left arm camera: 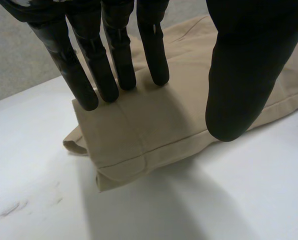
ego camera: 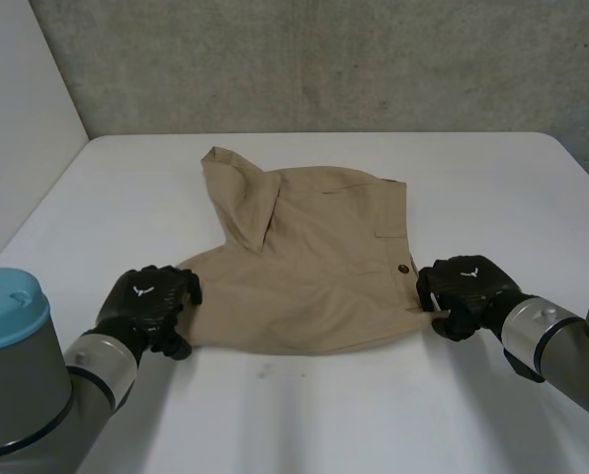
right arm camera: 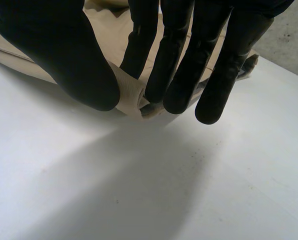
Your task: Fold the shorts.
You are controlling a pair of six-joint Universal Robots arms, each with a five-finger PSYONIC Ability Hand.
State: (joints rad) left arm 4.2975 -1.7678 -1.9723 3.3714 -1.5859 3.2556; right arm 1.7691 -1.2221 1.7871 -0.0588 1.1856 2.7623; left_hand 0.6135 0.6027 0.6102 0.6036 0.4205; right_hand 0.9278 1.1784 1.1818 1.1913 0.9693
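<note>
Fig. 1 | shorts (ego camera: 314, 267) partly folded, 1 flap over | left hand (ego camera: 151, 301) presses near corner, fingers (left arm camera: 109, 75) straight | right hand (ego camera: 467, 291) pinches opposite corner | we judge main fold pending.

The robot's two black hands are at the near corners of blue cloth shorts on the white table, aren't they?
Not quite. The head view shows tan cloth shorts, not blue ones. The rest is right: the black left hand and black right hand are at their near corners on the white table.
</note>
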